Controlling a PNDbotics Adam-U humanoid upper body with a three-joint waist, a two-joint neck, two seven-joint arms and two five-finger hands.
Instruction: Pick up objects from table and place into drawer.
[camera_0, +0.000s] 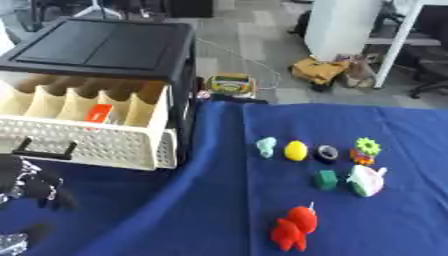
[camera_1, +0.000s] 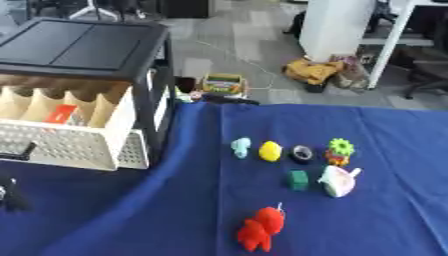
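Drawer (camera_0: 96, 142) pulled open at left, ready for loading. Toys spread on blue worktop (camera_0: 219, 220): red figure (camera_0: 294, 229) nearest, yellow ball (camera_0: 296, 150), green block (camera_0: 326, 179). Left hand (camera_0: 31, 187) low beside drawer front, fingers open, holding nothing. Right hand unseen.

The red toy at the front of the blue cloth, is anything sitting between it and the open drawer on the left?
Nothing visible does. The red toy lies on the blue cloth, and the stretch of cloth up to the open white drawer is bare. The other small toys sit further back.
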